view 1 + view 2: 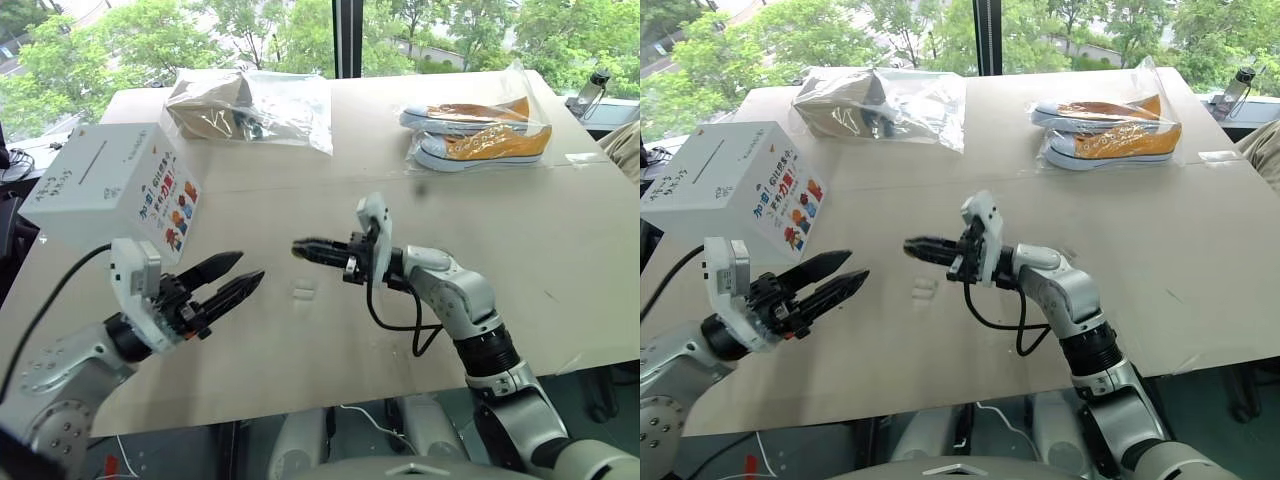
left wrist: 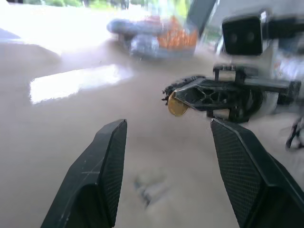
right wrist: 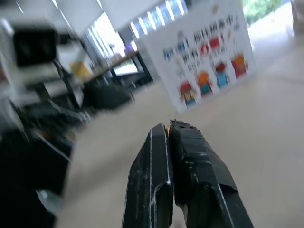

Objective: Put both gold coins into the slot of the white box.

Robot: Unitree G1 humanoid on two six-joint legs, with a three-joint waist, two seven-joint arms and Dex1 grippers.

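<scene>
Right gripper (image 2: 173, 97) around gold coin (image 2: 176, 105)

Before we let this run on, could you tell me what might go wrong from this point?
1. The right gripper pinches a gold coin by its edge only, above the table; it could slip out and roll away.
2. The slot in the white box is thin, so a tilted coin may catch on it.
3. The open left gripper hangs between the coin and the box and could be struck.
</scene>
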